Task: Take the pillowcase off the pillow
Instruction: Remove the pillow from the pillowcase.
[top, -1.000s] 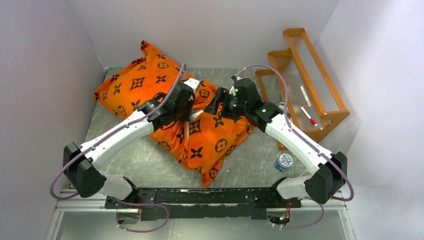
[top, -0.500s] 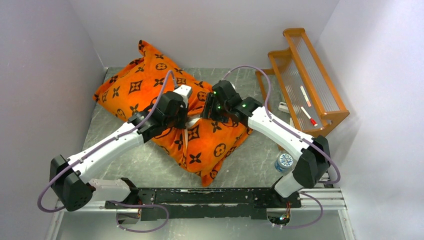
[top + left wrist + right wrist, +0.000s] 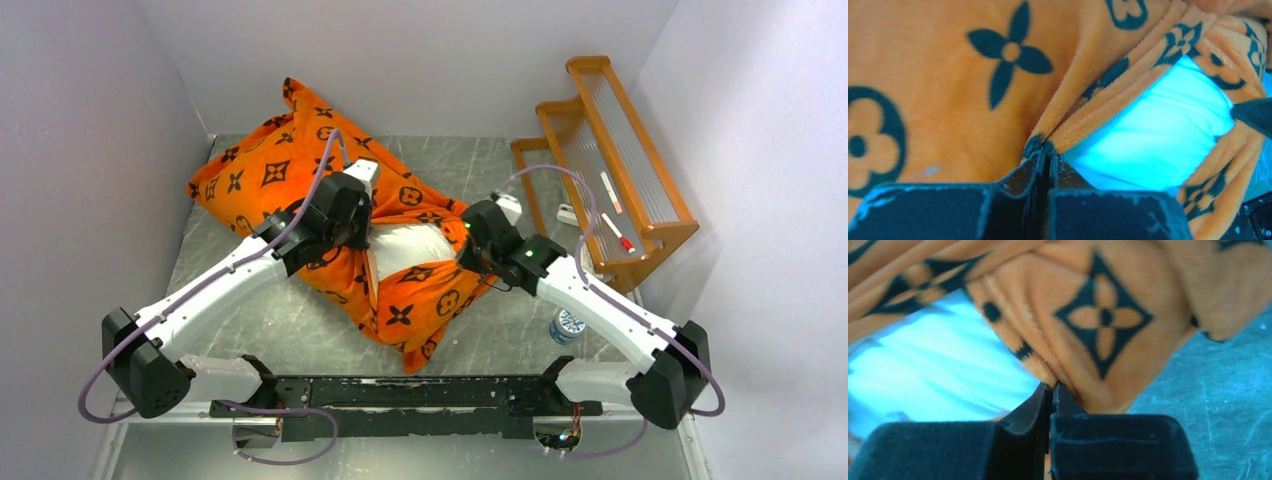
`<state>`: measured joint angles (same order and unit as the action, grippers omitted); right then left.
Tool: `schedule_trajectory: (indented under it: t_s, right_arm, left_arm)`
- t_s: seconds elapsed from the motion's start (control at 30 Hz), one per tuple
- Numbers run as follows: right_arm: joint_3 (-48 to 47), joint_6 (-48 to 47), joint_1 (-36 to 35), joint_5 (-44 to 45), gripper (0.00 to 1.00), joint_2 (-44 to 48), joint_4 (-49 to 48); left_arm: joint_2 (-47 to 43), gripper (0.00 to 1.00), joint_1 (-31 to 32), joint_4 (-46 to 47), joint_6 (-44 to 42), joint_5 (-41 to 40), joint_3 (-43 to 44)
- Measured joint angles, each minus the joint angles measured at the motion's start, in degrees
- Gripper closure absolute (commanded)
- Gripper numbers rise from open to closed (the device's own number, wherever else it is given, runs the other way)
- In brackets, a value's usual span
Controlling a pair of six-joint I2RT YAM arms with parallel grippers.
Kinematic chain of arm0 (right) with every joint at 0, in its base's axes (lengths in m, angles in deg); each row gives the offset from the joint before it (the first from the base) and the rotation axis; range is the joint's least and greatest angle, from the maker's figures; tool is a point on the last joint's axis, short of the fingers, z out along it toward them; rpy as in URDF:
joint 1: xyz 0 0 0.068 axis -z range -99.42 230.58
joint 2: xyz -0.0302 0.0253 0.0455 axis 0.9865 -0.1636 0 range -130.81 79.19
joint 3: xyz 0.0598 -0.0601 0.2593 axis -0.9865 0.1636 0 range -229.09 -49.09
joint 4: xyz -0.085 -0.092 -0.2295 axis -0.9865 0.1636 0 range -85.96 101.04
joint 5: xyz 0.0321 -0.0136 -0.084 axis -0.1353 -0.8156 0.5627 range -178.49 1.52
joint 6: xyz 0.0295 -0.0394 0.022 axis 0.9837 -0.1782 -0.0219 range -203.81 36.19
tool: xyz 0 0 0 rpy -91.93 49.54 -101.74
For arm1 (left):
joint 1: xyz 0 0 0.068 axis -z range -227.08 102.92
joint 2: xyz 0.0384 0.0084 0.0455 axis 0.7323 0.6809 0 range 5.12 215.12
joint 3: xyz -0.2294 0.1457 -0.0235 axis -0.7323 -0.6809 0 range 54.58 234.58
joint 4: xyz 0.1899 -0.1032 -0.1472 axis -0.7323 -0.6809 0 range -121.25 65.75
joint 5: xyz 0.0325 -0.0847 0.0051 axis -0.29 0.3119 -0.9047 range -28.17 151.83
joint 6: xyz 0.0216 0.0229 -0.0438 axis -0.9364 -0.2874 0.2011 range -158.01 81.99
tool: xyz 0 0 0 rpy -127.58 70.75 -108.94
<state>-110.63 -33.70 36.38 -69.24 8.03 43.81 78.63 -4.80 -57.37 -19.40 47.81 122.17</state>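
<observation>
The orange pillowcase (image 3: 270,175) with dark monogram motifs lies across the table's middle, its opening stretched wide. The white pillow (image 3: 405,245) shows through that gap. My left gripper (image 3: 363,237) is at the opening's left edge, shut on the pillowcase hem (image 3: 1083,125); its tips (image 3: 1046,150) pinch the fabric next to the pillow (image 3: 1158,135). My right gripper (image 3: 468,255) is at the right edge. It (image 3: 1052,387) is shut on a fold of the pillowcase (image 3: 1103,320), with the pillow (image 3: 948,365) to its left.
A wooden rack (image 3: 610,150) holding small items stands at the right. A capped bottle (image 3: 570,322) stands near the right arm's base. A small white object (image 3: 567,213) lies by the rack. Walls enclose the grey table (image 3: 300,310) on three sides.
My right gripper has shut on the pillowcase edge and moved right and nearer. The opening has spread, and more white pillow shows. My left gripper has kept its grip and barely moved.
</observation>
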Motion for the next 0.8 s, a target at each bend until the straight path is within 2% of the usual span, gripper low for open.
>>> schedule_trajectory:
  t_s: [0.2,0.4,0.43,0.5,0.57,0.67,0.8]
  right_arm:
    - [13.2,3.69,14.08,-11.98,1.0,7.54,-8.98]
    - [15.52,0.02,16.15,-23.74,1.0,4.7,-15.52]
    - [15.34,-1.2,15.54,-24.46,1.0,3.37,-15.91]
    - [14.53,-3.08,13.73,-23.8,1.0,1.55,-15.87]
    - [12.76,-5.16,11.41,-21.24,1.0,0.26,-14.99]
    - [10.56,-7.45,9.31,-18.01,1.0,-0.63,-13.6]
    - [10.19,-8.79,8.46,-15.06,1.0,-0.68,-13.03]
  left_arm:
    - [-0.04,0.95,-5.16,-1.79,-0.46,-0.26,1.36]
    - [-4.57,0.95,-10.16,-0.52,-4.07,8.9,-3.78]
    - [-5.46,0.93,-10.71,0.02,-4.87,11.82,-4.66]
    - [-6.12,0.73,-11.17,0.98,-5.92,16.74,-5.31]
    - [-5.97,0.61,-11.21,1.97,-6.8,20.57,-5.29]
    - [-4.55,0.42,-9.4,1.77,-7.98,22.08,-3.41]
    - [0.87,0.36,-4.04,0.61,-10.43,19.63,4.26]
